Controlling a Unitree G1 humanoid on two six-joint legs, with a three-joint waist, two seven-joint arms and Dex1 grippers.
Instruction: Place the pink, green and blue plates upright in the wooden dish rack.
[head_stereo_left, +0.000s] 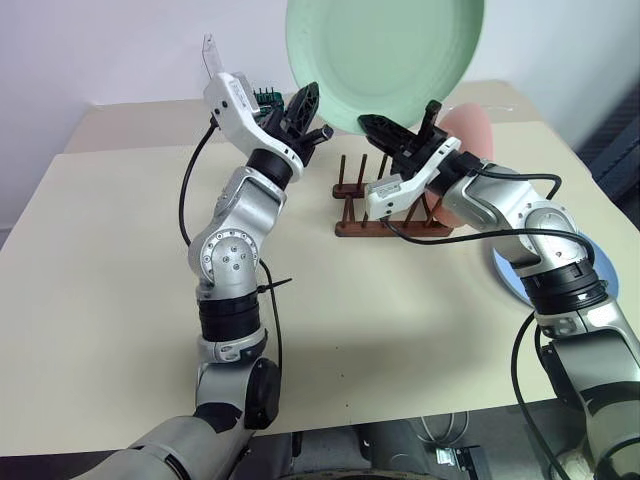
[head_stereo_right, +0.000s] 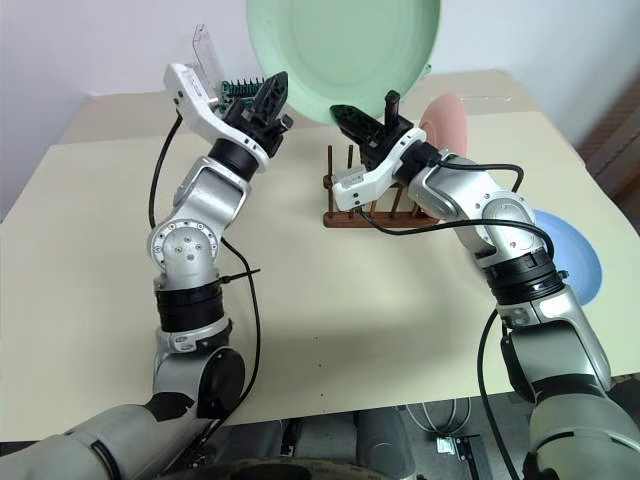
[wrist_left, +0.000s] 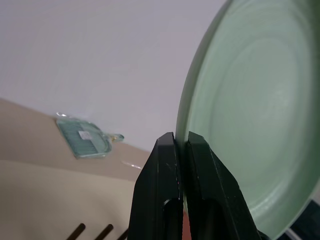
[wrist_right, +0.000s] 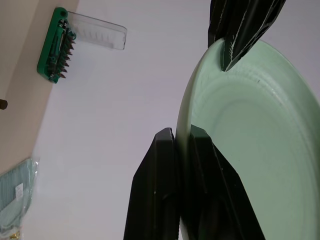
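The green plate is up in the air, held on edge above the table, its broad face turned toward the head camera. Both grippers have it by the lower rim. The left gripper pinches the rim at the lower left, fingers clamped tight on the edge, as the left wrist view makes plain. The right gripper bites the rim just to the right of it, at the bottom of the plate, jaws narrow and closed on the edge too. So the plate rises straight up from both pairs of fingertips, with the two grippers close together but not touching.

Right below the grippers sits the wooden dish rack, dark pegs standing up from its two rails. The pink plate already stands upright at the rack's right end, partly hidden behind the right arm. The blue plate lies flat on the table, well to the right of the rack, under the right forearm.

Further back on the table, behind the left gripper, sits a green bit holder with a clear lid.
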